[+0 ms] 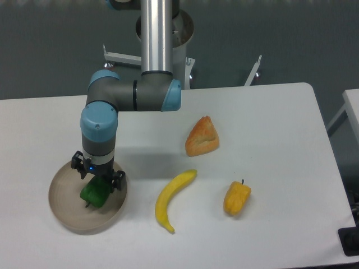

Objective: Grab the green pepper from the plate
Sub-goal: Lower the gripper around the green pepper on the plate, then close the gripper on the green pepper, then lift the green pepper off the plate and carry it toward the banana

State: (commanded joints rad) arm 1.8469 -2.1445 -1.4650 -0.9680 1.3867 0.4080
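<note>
A: Report the position of the green pepper.

B: It sits inside the plate, toward the plate's right half. The plate rests at the left front of the white counter.

A: And the gripper?

B: Pointed straight down, directly over the pepper. The fingers straddle the pepper's upper part, one to each side. They are open and merely flank it; they do not pinch it.

A: Is the pepper lifted?

B: No. Its lower end overlaps the plate floor in my line of sight.

A: Other items on the counter?

B: A banana just right of the plate, a yellow-orange pepper further right, and a wedge of bread behind the banana. All three lie apart from each other and from the plate.
</note>
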